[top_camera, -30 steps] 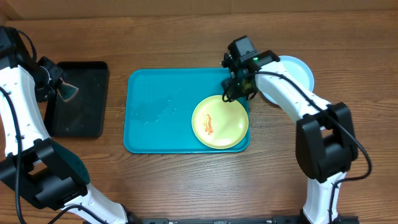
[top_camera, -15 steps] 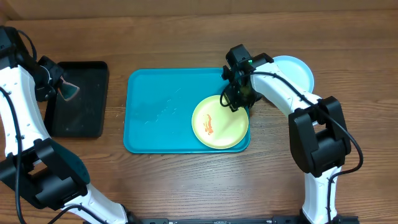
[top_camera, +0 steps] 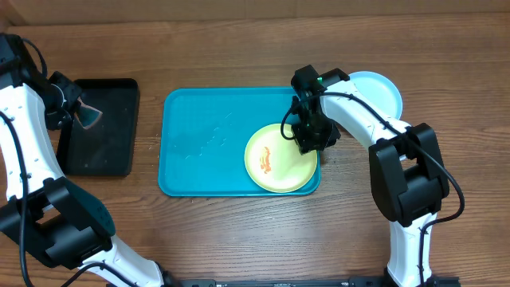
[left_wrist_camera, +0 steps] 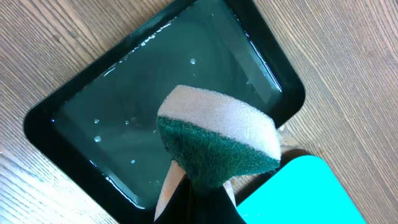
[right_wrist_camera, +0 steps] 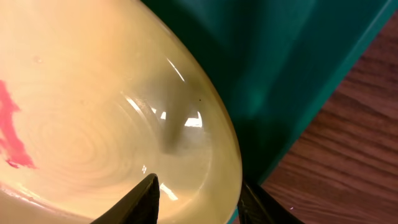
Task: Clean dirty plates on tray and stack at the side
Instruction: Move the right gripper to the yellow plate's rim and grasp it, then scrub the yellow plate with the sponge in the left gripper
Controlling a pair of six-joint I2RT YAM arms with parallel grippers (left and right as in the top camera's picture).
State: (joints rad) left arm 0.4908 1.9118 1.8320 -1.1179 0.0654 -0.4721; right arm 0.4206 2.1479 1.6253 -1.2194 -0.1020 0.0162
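A yellow-green plate [top_camera: 275,159] with an orange-red smear lies at the front right of the teal tray [top_camera: 199,143]. My right gripper [top_camera: 309,137] is low at the plate's far right rim. In the right wrist view its open fingers [right_wrist_camera: 199,202] straddle the rim of the plate [right_wrist_camera: 93,124], one inside and one outside by the tray wall [right_wrist_camera: 280,62]. A light blue plate [top_camera: 382,92] rests on the table right of the tray. No white plate shows. My left gripper [top_camera: 80,115] is shut [left_wrist_camera: 196,186] on a green-and-white sponge [left_wrist_camera: 217,140].
A black tray [top_camera: 100,155] holding water sits left of the teal tray, under the sponge; it also shows in the left wrist view [left_wrist_camera: 124,93]. A corner of the teal tray [left_wrist_camera: 298,193] shows there too. The right arm reaches over the light blue plate's left side.
My right gripper has moved from the tray's back right corner down and forward onto the yellow-green plate's rim. The plate has shifted slightly left. The left arm has not moved.
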